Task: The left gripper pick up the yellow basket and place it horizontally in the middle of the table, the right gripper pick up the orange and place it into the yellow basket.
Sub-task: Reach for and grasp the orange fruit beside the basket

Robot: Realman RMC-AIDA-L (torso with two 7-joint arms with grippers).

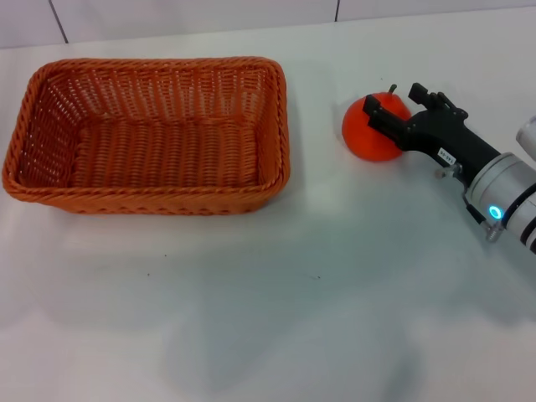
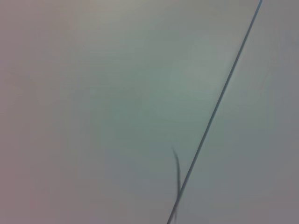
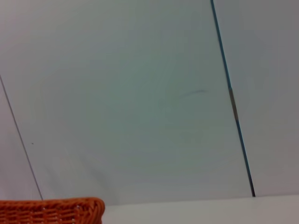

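The orange-brown woven basket (image 1: 151, 134) lies flat and empty on the white table (image 1: 276, 318), left of the middle, long side across; its rim corner also shows in the right wrist view (image 3: 56, 210). The orange (image 1: 368, 134) rests on the table to the basket's right, stem up. My right gripper (image 1: 398, 100) reaches in from the right at the orange, open, with one finger (image 1: 381, 117) over its near side and the other (image 1: 429, 96) at its far right side. The left gripper is out of view.
A pale panelled wall with dark seams (image 3: 233, 107) stands behind the table's far edge. The left wrist view shows only a plain wall with one seam (image 2: 219, 102). Bare tabletop lies in front of the basket and the orange.
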